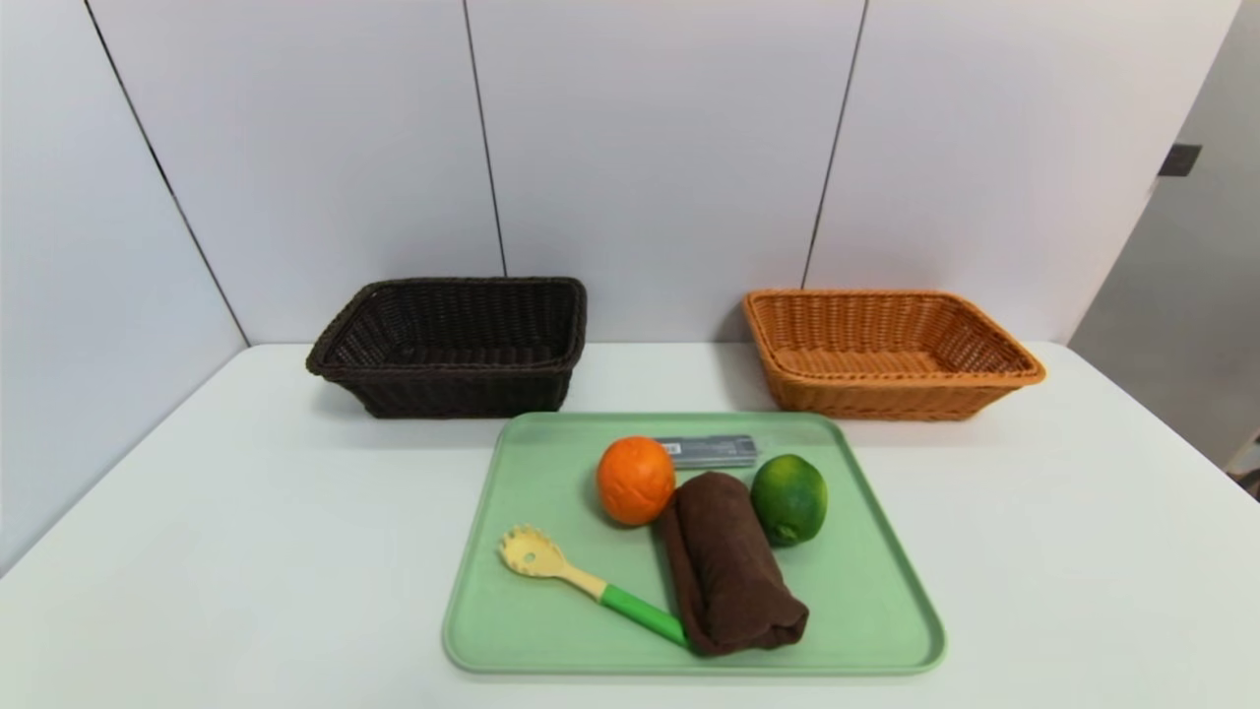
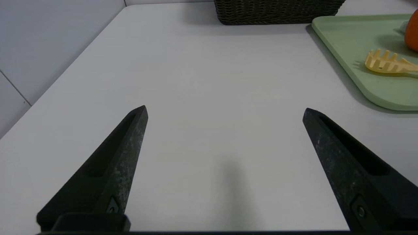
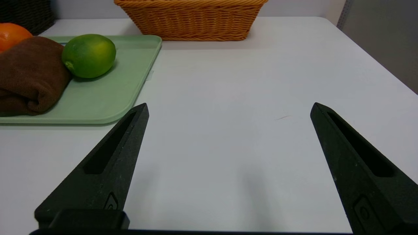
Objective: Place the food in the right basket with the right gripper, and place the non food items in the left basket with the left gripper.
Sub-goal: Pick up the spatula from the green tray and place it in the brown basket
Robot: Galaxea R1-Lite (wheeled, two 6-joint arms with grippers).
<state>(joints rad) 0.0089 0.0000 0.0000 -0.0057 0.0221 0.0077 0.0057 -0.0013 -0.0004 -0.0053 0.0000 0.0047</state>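
Tray (image 1: 866, 601) untouched; left gripper (image 2: 225, 111), right gripper (image 3: 228, 107) level over table (image 3: 228, 81), spread wide.

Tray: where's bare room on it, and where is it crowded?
On the tray, the near right corner and the left strip beside the spoon are bare. The middle is crowded: orange, towel and lime sit packed together, with a grey packet behind. Both baskets are empty.
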